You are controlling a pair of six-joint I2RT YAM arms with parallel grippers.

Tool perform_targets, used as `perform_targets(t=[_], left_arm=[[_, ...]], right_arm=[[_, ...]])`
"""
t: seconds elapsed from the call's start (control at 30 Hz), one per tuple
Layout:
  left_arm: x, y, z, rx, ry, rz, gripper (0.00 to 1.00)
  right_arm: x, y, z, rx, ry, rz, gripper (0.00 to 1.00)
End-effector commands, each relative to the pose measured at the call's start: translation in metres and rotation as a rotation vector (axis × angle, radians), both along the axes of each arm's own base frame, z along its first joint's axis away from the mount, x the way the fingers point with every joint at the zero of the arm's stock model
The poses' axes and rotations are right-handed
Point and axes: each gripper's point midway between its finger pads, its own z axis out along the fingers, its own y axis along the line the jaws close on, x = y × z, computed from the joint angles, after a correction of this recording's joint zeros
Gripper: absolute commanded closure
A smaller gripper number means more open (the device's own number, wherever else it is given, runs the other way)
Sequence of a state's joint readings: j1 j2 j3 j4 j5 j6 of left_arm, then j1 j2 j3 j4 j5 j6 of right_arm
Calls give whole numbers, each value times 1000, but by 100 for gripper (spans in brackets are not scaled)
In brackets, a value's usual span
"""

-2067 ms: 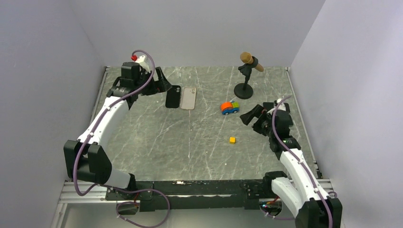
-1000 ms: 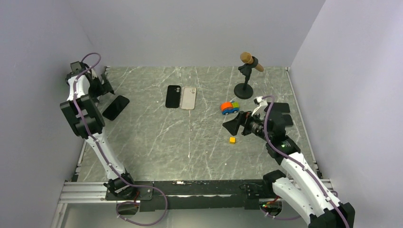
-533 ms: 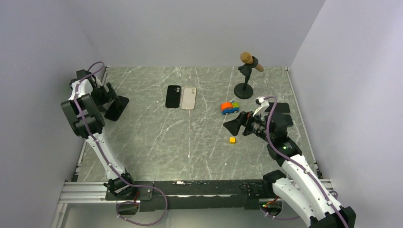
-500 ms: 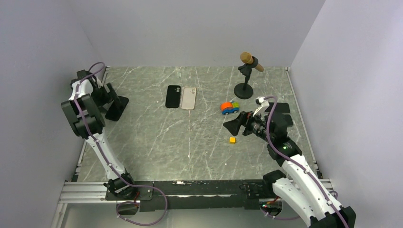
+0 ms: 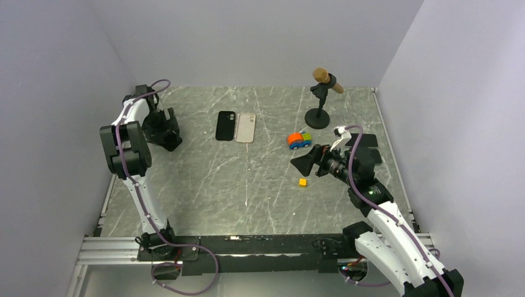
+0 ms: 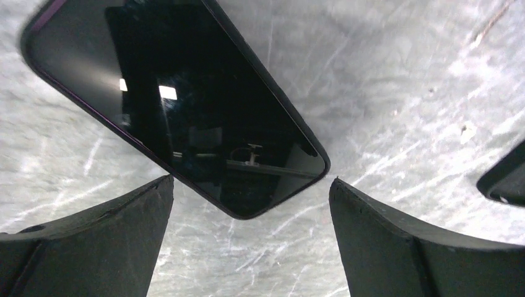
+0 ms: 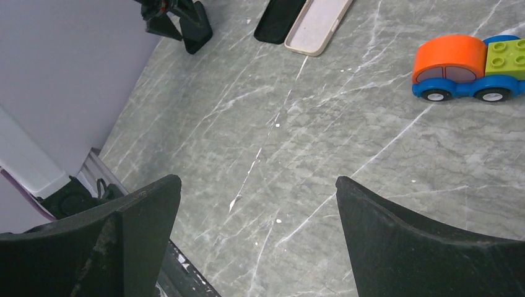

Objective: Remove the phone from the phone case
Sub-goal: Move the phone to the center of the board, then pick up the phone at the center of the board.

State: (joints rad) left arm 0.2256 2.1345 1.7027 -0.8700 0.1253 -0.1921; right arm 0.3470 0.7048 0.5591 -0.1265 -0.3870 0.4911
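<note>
A black phone point(image 6: 173, 105) lies screen up on the grey marble table, out of any case. My left gripper point(image 6: 252, 180) is open right above the phone's near end, a finger on each side, not touching it. In the top view the left gripper point(image 5: 166, 132) hides most of the phone at the far left. A black case point(image 5: 225, 126) and a beige case point(image 5: 246, 128) lie side by side to its right; the black case's corner shows in the left wrist view point(image 6: 504, 179). My right gripper point(image 5: 304, 164) is open and empty, hovering right of centre.
A microphone on a black stand point(image 5: 321, 99) is at the back right. A toy car point(image 5: 299, 140) and a small yellow cube point(image 5: 302, 182) lie by the right gripper. The right wrist view shows the car point(image 7: 467, 68) and both cases point(image 7: 306, 21). Walls enclose the left, back and right.
My left gripper has swung from the left wall rightward and now sits over the phone. The right arm has stayed put for the last half second.
</note>
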Motion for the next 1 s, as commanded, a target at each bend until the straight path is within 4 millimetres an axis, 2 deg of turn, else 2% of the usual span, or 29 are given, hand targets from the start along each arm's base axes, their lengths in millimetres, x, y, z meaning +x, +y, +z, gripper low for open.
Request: perform_targets(t=[0.0,0.07,0.17,0.33,0.47,0.7,0.97], left_arm=[[11,27,3,126,23,54,1],[11,29,2,119,20,90,1],[22,23,5,45,-36,162,1],[38,25,10,-33,-28,272,1],[46,19,3,-94,-26,335,1],[41,26,-8,-55,58,529,1],[19,43,0,196,140,592,2]], right_arm=[[0,0,20,20,-64,-4,0],[0,-2,21,16,-64,-12,0],[0,-3,22,20,-69,-20,0],[1,-1,21,25,-65,-10,0],[2,-1,20,24,-66,-16,0],[2,-2,19,24,-68,-21,0],[2,-3,22,29,-71,-27,0]])
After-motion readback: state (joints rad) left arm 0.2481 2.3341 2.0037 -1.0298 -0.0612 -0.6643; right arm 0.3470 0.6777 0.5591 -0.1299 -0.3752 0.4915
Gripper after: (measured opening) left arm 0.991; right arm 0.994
